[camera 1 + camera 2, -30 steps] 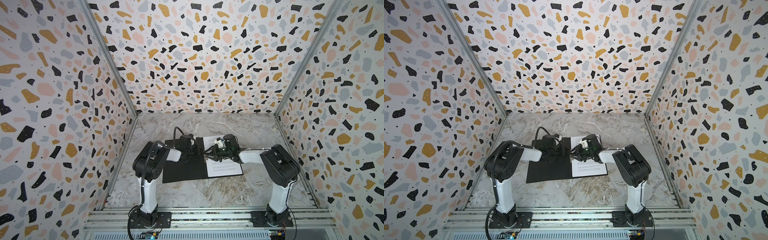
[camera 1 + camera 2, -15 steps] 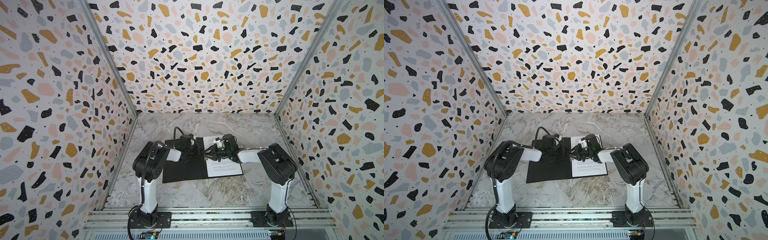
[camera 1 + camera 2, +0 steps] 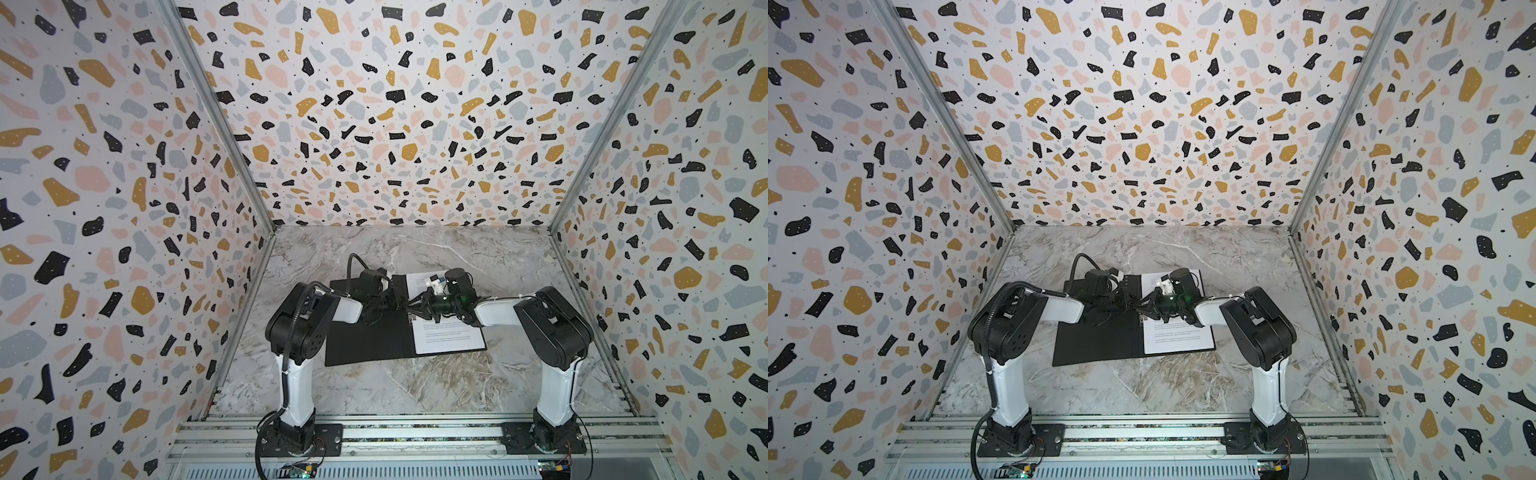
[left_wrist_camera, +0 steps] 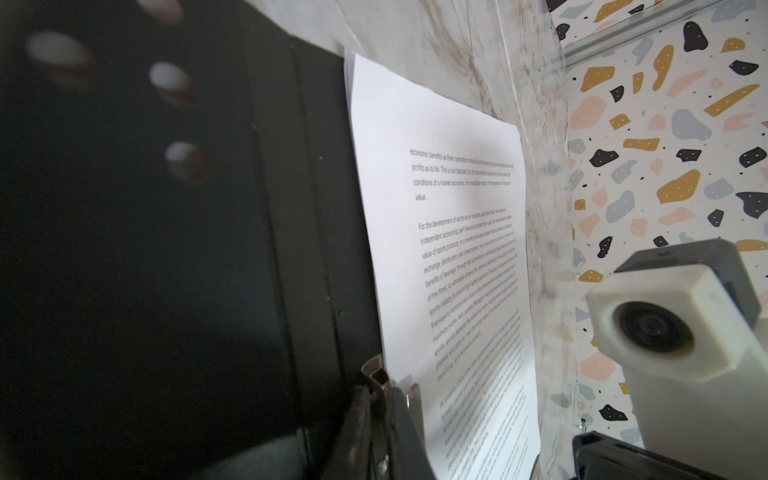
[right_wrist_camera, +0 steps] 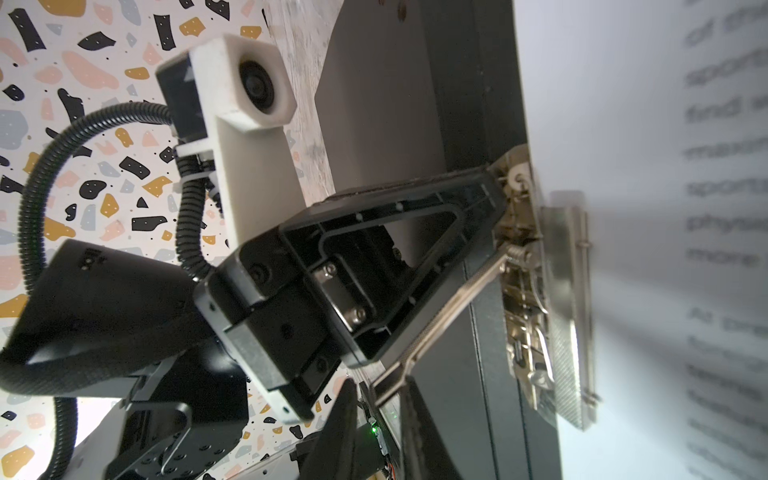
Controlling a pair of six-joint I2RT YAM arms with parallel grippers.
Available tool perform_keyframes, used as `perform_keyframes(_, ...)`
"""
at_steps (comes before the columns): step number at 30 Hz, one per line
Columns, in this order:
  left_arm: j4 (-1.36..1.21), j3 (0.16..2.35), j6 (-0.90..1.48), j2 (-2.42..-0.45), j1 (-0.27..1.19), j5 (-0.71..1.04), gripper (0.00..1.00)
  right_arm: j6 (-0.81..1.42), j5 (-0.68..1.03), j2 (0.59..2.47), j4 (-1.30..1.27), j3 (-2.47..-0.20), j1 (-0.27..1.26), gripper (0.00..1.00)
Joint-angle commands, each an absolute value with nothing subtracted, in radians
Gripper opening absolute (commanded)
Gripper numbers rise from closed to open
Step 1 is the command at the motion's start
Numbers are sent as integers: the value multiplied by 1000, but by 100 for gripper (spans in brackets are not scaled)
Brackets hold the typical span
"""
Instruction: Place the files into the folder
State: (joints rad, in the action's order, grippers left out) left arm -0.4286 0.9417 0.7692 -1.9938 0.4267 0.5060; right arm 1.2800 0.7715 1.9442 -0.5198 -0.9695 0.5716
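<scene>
Lying on folder [image 4: 208,249], files [image 4: 436,249] beside left claw [image 4: 380,390]

A folder [image 3: 365,336] lies open, black inside up, on the marble surface [image 3: 415,386]. White printed files [image 3: 451,338] cover its right half. The left arm [image 3: 303,328] and right arm [image 3: 552,328] reach low over it. The left gripper [image 3: 404,306] and right gripper [image 3: 413,308] meet tip to tip at the spine. How wide either stands cannot be told.
</scene>
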Motion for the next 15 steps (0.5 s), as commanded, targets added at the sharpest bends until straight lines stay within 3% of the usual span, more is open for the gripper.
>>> perform_keyframes(1,-410,937,747,-2020,427,480,11,1289,786,1942,-544,-962,576,19)
perform_keyframes(15,-416,932,749,-2023,426,479,11,1305,794,1942,-580,-923,578,16)
